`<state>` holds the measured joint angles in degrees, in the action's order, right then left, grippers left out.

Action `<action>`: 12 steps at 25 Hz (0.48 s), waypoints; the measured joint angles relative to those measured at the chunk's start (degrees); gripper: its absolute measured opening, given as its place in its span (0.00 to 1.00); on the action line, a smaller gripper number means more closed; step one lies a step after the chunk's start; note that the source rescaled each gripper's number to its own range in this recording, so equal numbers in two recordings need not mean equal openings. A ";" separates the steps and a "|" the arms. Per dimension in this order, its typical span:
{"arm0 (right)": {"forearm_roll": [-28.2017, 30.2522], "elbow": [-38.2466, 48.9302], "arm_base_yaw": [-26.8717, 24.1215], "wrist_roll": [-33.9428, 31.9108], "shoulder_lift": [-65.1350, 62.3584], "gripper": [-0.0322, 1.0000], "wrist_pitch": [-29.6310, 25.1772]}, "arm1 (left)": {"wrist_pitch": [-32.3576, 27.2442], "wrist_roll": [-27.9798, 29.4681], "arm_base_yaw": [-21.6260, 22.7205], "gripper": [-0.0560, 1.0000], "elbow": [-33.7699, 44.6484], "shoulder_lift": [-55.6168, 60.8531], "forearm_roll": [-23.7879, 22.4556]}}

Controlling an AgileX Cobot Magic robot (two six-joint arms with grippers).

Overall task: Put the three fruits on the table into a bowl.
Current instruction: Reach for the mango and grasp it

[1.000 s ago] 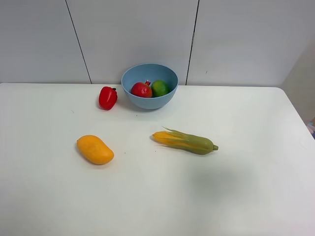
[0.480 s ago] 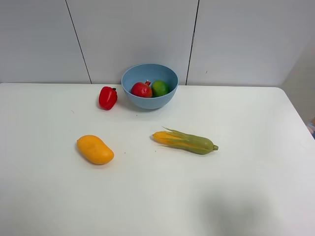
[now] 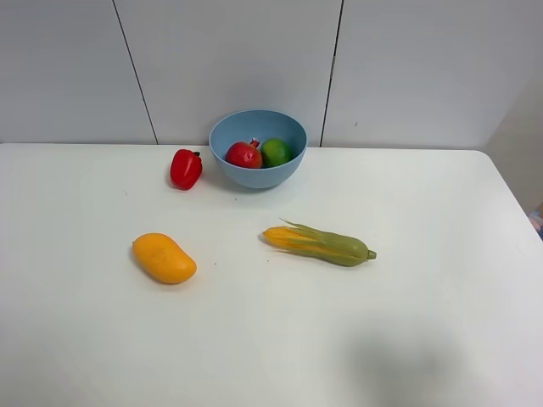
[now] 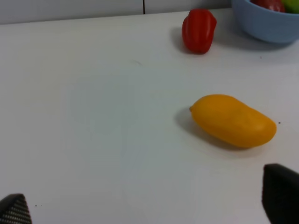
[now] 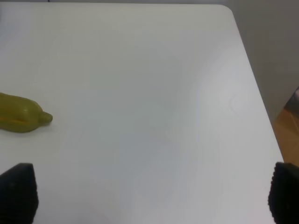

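Note:
The light-blue bowl stands at the back middle of the white table. The dark-red pomegranate and the green lime lie inside it. The orange-yellow mango lies on the table at front left; it also shows in the left wrist view. No arm shows in the high view. My left gripper is open and empty, its fingertips short of the mango. My right gripper is open and empty over bare table, its fingertips wide apart.
A small red bell pepper stands just left of the bowl and shows in the left wrist view. A green-husked corn cob lies mid-table; its stem end shows in the right wrist view. The table's right edge is near.
Nothing on the table has moved. A faint shadow on the front right of the table has slid toward the near edge.

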<state>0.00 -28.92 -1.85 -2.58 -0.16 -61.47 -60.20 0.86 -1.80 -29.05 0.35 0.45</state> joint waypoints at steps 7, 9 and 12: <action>0.00 0.00 0.00 -0.63 0.00 1.00 0.00 | 0.00 0.00 0.00 1.00 0.00 0.00 0.00; 0.00 0.00 0.00 -0.63 0.00 1.00 0.00 | 0.00 0.00 0.00 1.00 0.00 0.00 0.00; 0.00 0.00 0.00 -0.63 0.00 1.00 0.00 | 0.00 0.00 0.00 1.00 0.00 0.00 0.00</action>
<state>0.00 -28.92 -1.85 -3.21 -0.16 -61.47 -60.20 0.86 -1.80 -29.05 0.35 0.45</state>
